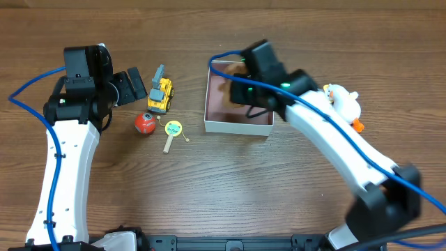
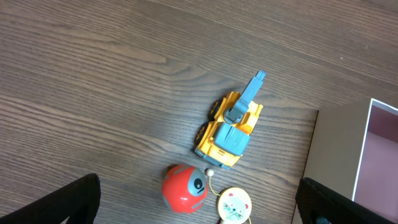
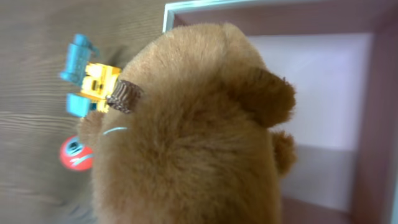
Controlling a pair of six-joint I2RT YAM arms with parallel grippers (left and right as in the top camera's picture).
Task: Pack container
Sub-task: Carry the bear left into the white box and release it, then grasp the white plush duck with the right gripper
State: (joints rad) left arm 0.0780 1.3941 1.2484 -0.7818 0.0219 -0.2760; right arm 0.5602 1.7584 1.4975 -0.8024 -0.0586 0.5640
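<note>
Packing looks barely begun. The container [image 1: 237,127] sits mid-table and shows bare pink floor. The right gripper [image 1: 240,87] holds a brown plush bear [image 3: 199,137] above the container. Its fingers are buried in fur, so it is judged clamped. Open floor lies toward 3 o'clock. A yellow excavator toy [image 2: 229,130], red ball [image 2: 184,188] and cat-face paddle [image 2: 234,206] wait at the box's 9 o'clock, and a white duck plush [image 1: 343,102] at 3 o'clock. The left gripper [image 1: 134,87] hangs spread wide, with free table beneath.
</note>
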